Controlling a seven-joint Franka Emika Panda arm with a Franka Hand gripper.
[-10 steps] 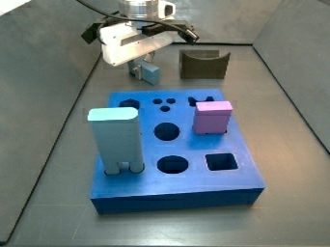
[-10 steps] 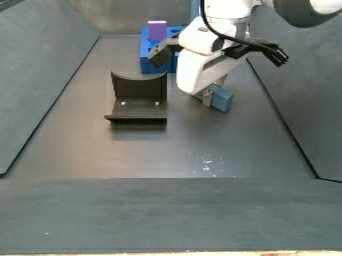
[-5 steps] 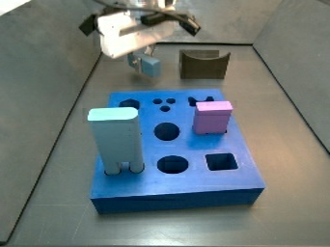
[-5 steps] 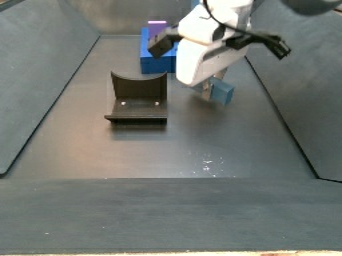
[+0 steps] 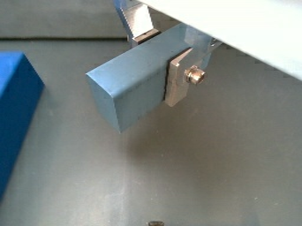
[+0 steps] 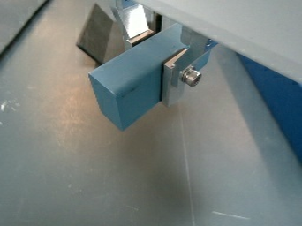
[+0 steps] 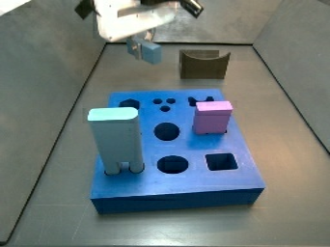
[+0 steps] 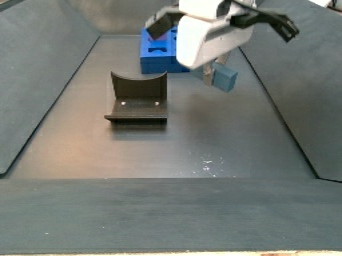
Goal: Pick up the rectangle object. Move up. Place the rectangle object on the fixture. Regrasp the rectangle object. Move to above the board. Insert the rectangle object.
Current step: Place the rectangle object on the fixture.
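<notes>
The rectangle object [image 5: 127, 86] is a pale blue-grey slab held off the floor, and my gripper [image 5: 160, 51] is shut on it, one silver finger plate on each broad face. Both side views show the gripper [image 7: 143, 42] raised high with the rectangle object [image 7: 150, 52] hanging from it, clear of the floor. The fixture [image 7: 203, 64] stands on the floor to one side of and below the gripper, its dipped middle bare. The bright blue board [image 7: 180, 159] lies apart from them. The same slab [image 8: 223, 79], fixture [image 8: 138, 97] and board [image 8: 156, 51] show in a side view.
On the board stand a tall pale blue round-topped block [image 7: 114, 140] and a pink cube [image 7: 211, 118]; round and square holes stay open around them. Sloped grey walls [image 8: 54, 90] enclose the floor. In a wrist view the fixture [image 6: 101, 37] and board edge [image 6: 278, 81] flank the slab.
The gripper has risen straight up with the rectangle object held in it, lifting it from just above the floor to well above it. Nothing else has moved.
</notes>
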